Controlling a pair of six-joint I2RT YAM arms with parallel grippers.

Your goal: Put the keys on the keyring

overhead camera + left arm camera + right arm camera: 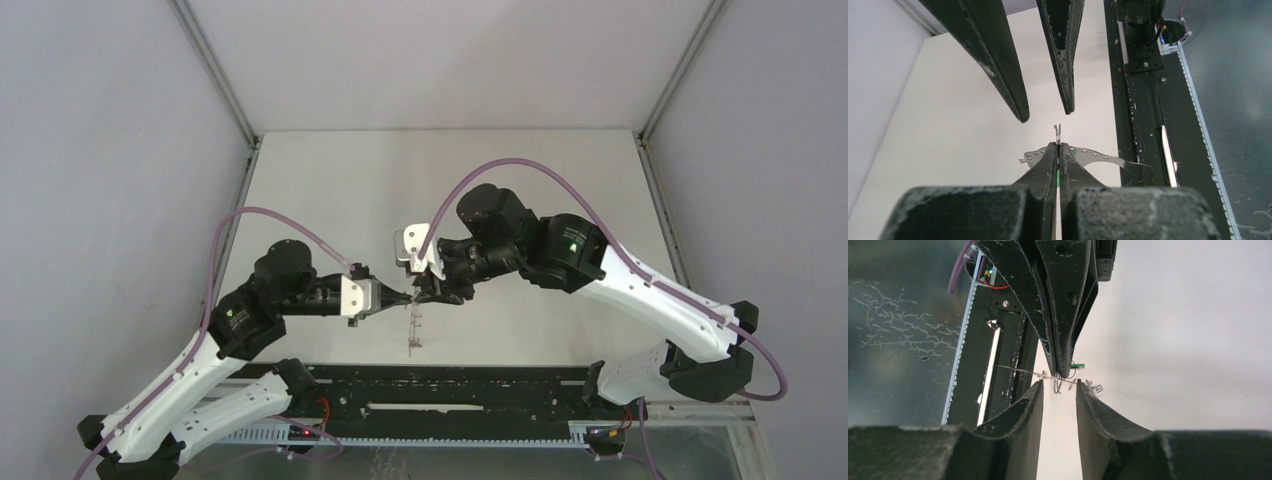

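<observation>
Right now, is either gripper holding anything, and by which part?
The left gripper is shut on the keyring, pinching it at the rim. The right gripper is open and holds nothing.

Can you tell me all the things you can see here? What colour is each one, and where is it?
flat grey metal keyring: one, grey, pinched at the left arm's fingertips, between the two arms.
green plastic key head: one, green, only a sliver showing beside the left fingertips; no other key shows.
thin wire loop: one, silver, poking out past the left fingertips.
white table: one, white, under everything.
black rail: one, black, along the table's near edge.
purple cables: two, purple, one arching over each arm.
left gripper: one, black, shut on the keyring.
right gripper: one, black, open, tips facing the left one's.
</observation>
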